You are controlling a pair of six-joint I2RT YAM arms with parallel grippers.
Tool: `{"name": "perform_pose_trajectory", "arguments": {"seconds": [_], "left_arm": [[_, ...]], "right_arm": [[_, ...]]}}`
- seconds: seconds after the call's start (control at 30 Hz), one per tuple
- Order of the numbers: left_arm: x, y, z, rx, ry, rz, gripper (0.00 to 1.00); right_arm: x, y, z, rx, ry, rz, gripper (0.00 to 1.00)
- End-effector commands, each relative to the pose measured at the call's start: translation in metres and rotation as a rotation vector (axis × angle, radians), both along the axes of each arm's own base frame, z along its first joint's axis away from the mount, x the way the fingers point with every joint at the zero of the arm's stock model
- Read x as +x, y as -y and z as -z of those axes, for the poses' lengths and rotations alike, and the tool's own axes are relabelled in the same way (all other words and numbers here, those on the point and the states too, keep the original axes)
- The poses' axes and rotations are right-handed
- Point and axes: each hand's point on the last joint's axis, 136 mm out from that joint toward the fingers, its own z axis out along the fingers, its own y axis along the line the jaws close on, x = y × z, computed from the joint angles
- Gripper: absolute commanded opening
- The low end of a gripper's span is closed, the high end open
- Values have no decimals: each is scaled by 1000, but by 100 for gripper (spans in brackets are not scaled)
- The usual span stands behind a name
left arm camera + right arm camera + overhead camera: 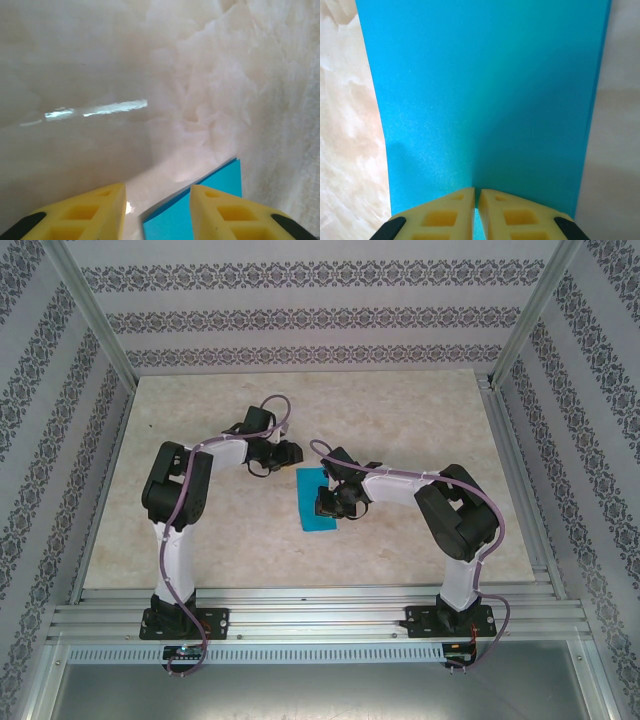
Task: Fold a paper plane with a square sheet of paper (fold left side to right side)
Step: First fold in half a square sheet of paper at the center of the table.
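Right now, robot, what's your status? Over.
Left end effector open, near paper. Right end effector shut, tips on paper. Nothing in the way.

the square sheet of paper is thin, smooth, matt paper. the table is glossy marble-look stone, glaring at 9 o'clock in the left wrist view. the fingers of the right gripper look like matt yellow plastic. the frame rail at 6 o'clock in the top view is ribbed bare metal.

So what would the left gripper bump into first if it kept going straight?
Probably a corner of the blue paper, lying on the table just ahead of the left gripper, though depth is unclear.
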Motion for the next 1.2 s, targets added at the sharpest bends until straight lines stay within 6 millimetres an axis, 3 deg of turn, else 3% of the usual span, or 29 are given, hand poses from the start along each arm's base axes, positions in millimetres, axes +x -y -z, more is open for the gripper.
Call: {"name": "perform_pose_trajectory", "arguments": {"seconds": [0.0, 0.13, 0.23, 0.47, 0.67, 0.8, 0.9, 1.03, 1.17], "left_arm": [[2, -7, -44, -26, 126, 15, 40], [-19, -2, -64, -100, 146, 42, 39], [-39, 13, -61, -183, 105, 85, 38], [-61, 48, -32, -219, 30, 155, 35], [-62, 46, 1, -129, -24, 140, 35], [-66, 38, 24, -71, -59, 129, 34], [-71, 33, 35, -47, -80, 124, 33], [-78, 29, 42, -30, -89, 125, 33], [-81, 28, 44, -27, -87, 128, 33]], "right_arm": [[-32, 41, 50, -225, -107, -9, 15], [-31, 41, 49, -225, -102, -9, 15], [-30, 39, 49, -220, -99, -9, 15], [-28, 37, 47, -213, -95, -13, 15], [-24, 33, 44, -193, -76, -16, 16], [-14, 21, 24, -119, -3, -24, 16], [-4, 11, -4, -36, 92, -26, 17], [3, -7, -41, 109, 203, -46, 17], [0, -30, -60, 179, 287, -109, 17]]}}
